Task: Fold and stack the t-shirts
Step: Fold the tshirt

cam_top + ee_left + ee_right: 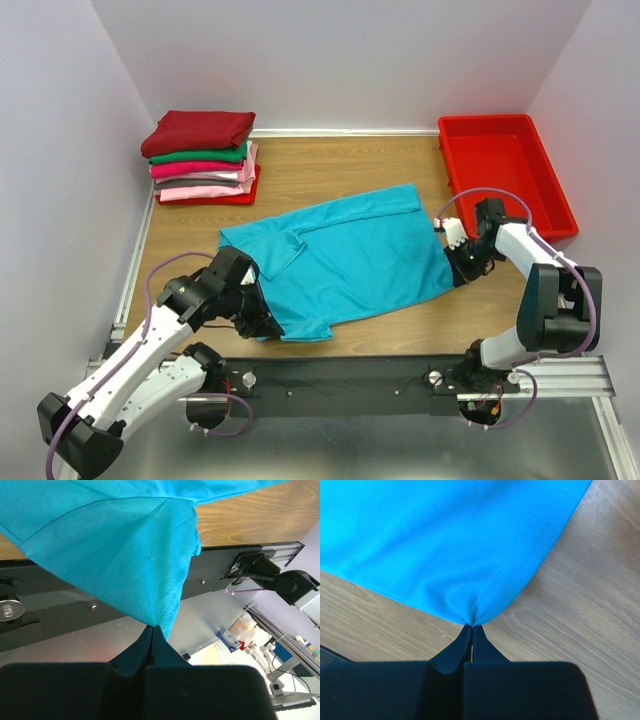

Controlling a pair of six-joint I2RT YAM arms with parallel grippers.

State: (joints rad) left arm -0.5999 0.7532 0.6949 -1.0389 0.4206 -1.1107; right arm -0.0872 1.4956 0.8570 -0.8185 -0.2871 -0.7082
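Across the middle of the table (340, 165) lies the teal tee (350, 255), spread mostly flat and skewed, one sleeve turned over onto the body at its left. I have both claws on it. The left claw (262, 322) is clamped on the near-left corner; on my left wrist feed the jaws are pressed together on a peak of cloth (152, 629), and the fabric rises off the table there. The right claw (462, 262) is closed on the hemmed corner at the tee's right edge, jaws tight on the fold of cloth (471, 626), which sits low against the wood.

I judge this to be the opening of a fold on the teal tee: two corners held, nothing doubled over yet apart from that sleeve and a long strip of the far side. The next move calls for both arms to lift together and keep the edge between them taut, then carry it over the body so the cloth lands square. If one side leads, I would expect the tee to twist or slip out of a pinch.

By count: one loose tee; one stack (200, 160) of folded tees at the far-left corner, well apart from it, showing dark red on top, then green, magenta and pink bands, though I cannot tell exactly how many garments; one red bin (505, 170) at far right.
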